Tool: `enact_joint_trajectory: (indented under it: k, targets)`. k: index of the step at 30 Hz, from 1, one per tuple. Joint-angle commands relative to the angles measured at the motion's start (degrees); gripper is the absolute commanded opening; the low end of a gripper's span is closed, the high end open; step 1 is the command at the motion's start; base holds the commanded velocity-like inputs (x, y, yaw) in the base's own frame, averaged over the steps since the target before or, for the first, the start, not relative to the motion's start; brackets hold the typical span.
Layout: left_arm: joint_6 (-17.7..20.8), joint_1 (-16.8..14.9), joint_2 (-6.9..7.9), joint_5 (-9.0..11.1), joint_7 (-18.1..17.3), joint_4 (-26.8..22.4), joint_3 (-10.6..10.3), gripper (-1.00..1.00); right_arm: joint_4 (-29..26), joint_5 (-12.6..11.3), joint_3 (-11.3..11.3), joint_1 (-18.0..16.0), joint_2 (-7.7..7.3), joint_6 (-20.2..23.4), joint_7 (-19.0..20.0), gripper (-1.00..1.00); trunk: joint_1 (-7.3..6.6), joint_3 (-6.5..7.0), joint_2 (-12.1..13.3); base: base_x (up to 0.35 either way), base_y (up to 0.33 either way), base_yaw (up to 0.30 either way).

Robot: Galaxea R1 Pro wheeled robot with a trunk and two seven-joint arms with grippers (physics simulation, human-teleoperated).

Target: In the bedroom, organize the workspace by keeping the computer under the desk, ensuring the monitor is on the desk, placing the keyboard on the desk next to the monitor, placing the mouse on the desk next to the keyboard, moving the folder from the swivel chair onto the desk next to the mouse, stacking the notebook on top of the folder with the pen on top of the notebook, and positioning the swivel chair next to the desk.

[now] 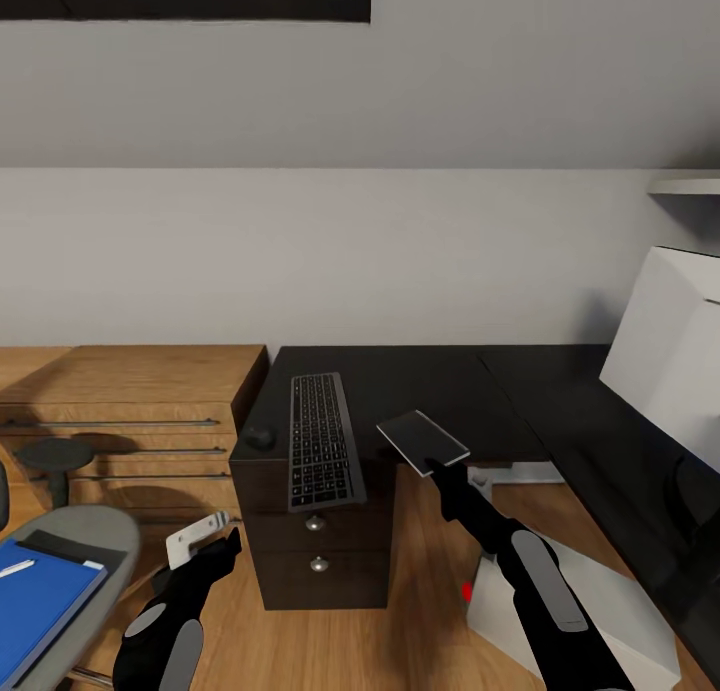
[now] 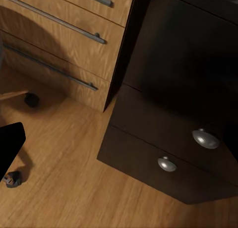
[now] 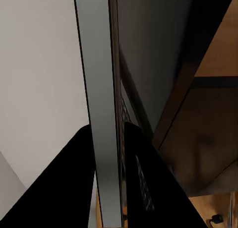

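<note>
Clamping the notebook (image 1: 423, 441), right gripper (image 1: 437, 465) hides its near edge.

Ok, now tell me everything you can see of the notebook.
The notebook is a small, thin, flat rectangle with a dark grey face and paler edges, looking stiff like card. It is off every surface, held in the air by one edge in the right claw, tilted, just off the desk front and right of the keyboard. In the right wrist view it shows edge-on as a narrow grey strip clamped between the two black fingers. Nothing else touches it.
</note>
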Motion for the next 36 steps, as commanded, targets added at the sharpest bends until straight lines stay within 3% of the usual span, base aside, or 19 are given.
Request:
enact_joint_trajectory:
  k: [1,27,28,36]
  targets:
    - [0.2,0.0,-0.03,0.6,0.3,-0.1,0.0,1.00,0.0,-0.4,-0.1,0.0,0.03,0.2,-0.1,-1.00,-0.01,-0.06,0.0,0.000,0.000,0.000]
    - [0.2,0.0,-0.02,0.6,0.2,-0.1,0.0,1.00,0.0,-0.3,0.3,0.0,-0.05,0.2,-0.2,-1.00,-0.01,-0.06,0.0,0.056,0.000,0.000]
    - [0.2,0.0,0.00,0.6,0.2,-0.1,0.0,1.00,0.0,-0.3,0.3,0.0,-0.06,0.2,-0.2,1.00,-0.01,-0.06,0.0,0.000,0.000,0.000]
    - [0.2,0.0,0.05,0.6,0.2,-0.1,0.1,1.00,0.0,-0.3,0.4,0.0,-0.06,0.2,-0.2,1.00,-0.01,-0.06,0.0,0.000,0.000,0.000]
